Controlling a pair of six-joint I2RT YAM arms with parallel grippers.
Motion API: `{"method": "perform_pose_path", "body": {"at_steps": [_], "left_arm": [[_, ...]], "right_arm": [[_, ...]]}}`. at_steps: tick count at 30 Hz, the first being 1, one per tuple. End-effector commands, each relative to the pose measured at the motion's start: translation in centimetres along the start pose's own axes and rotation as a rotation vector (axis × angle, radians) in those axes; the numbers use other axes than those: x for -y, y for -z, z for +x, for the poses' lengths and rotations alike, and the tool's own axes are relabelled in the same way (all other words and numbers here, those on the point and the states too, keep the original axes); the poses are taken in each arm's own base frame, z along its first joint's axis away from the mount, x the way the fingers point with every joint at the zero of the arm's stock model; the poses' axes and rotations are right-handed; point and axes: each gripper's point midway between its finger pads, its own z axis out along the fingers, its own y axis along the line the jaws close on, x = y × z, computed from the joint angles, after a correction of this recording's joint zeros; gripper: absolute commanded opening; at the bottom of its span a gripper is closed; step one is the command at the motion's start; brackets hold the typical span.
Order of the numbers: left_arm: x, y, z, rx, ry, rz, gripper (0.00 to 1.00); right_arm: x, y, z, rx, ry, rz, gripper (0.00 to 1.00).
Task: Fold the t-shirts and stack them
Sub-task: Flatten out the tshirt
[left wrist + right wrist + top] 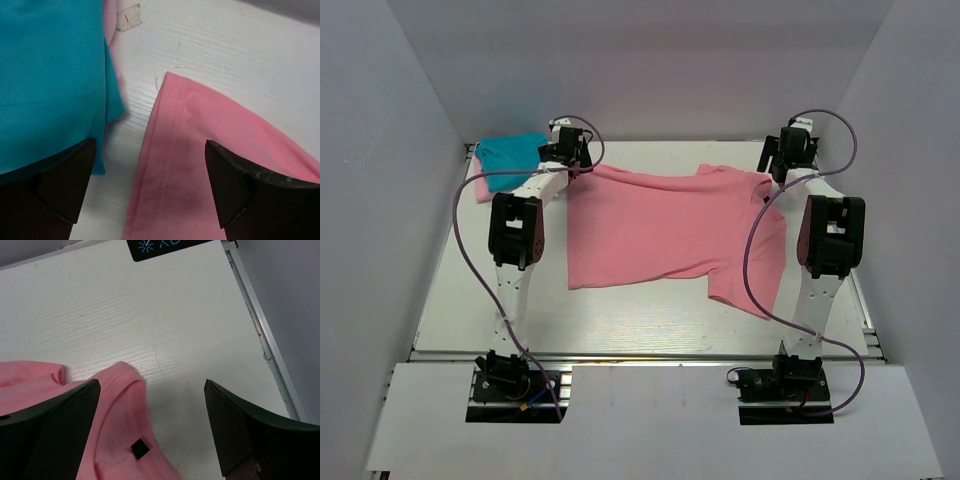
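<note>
A salmon-pink t-shirt (660, 225) lies spread flat across the middle of the table. At the back left a teal-blue t-shirt (510, 150) rests folded on a pale pink one (483, 190), of which only an edge shows. My left gripper (576, 160) hovers open over the salmon shirt's hemmed corner (200, 140), beside the teal cloth (50, 75), with nothing between its fingers (235, 185). Above the salmon shirt's collar (120, 405), which carries a small black tag (139, 448), my right gripper (775, 170) stands open and holds nothing.
The white table (470, 300) has grey walls on three sides. A metal rail (260, 330) runs along its right edge, close to the right gripper. A black label (165, 246) is on the table's far edge. A small taped mark (129, 17) lies near the teal shirt.
</note>
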Motion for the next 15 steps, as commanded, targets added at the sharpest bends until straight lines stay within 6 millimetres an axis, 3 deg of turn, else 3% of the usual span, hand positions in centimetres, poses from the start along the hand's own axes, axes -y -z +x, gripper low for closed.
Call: {"method": "perform_pose_path", "body": {"at_steps": [1,2,3,4,5,7,8,11,13,14,15], "left_arm": [[0.8,4.2,-7.6,0.113,0.065,0.082,1.0],[1.1,4.9,-7.9,0.108,0.052,0.11,1.0],[1.3,5.5,-8.5,0.118,0.045,0.127,1.0],[1.2,6.7,-9.2,0.122,0.037,0.145,1.0],[1.6,7.4,-8.7,0.091,0.015,0.186,1.0],[1.1,8.8,-8.6,0.062,-0.005,0.19,1.0],[0.9,10.7,-8.6,0.042,-0.028,0.192,1.0],[-0.2,13.1,-5.8,-0.047,-0.067,0.189,1.0],[-0.4,15.9,-3.7,-0.096,-0.055,0.247,1.0],[-0.8,16.8,-2.8,-0.115,-0.048,0.259,1.0],[-1.5,16.9,0.1,-0.162,-0.039,0.254,1.0]], "right_arm": [[-0.1,2.6,-4.6,0.047,-0.04,-0.019,0.9],[0.0,3.2,-3.6,0.0,-0.046,-0.015,0.9],[0.3,4.7,-4.8,0.014,-0.057,-0.017,0.9],[0.5,5.4,-4.2,-0.02,-0.076,-0.012,0.9],[0.7,7.3,-4.6,-0.033,-0.095,-0.016,0.9],[1.2,8.6,-2.9,-0.095,-0.099,-0.007,0.9],[1.2,9.3,-2.2,-0.121,-0.122,-0.004,0.9],[2.3,13.8,0.0,-0.176,-0.18,0.003,0.9],[2.5,14.9,2.4,-0.227,-0.203,0.015,0.9],[2.7,16.5,2.8,-0.226,-0.245,0.008,0.9],[2.5,17.2,3.6,-0.25,-0.259,-0.007,0.9]]}}
